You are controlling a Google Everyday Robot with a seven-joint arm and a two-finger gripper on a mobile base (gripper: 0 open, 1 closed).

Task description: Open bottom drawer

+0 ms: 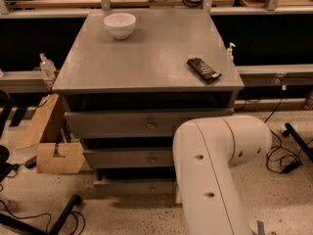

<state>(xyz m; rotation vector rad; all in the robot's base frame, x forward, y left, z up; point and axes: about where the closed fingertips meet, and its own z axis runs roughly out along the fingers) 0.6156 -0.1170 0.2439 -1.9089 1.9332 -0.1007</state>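
Camera view | bowl (120, 24) on cabinet top (146, 58) | end effector behind arm (210, 180) at bottom drawer (132, 186), state untellable

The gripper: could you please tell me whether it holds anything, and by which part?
Cannot tell: the gripper is hidden behind the arm, low by the bottom drawer.

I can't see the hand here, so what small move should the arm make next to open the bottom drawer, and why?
Probably slide the gripper, hidden behind the bulky white arm link covering the drawer's right end, left to the tiny round metal knob centred on the slim grey bottom drawer front. That knob is bare, so no pull can start yet.
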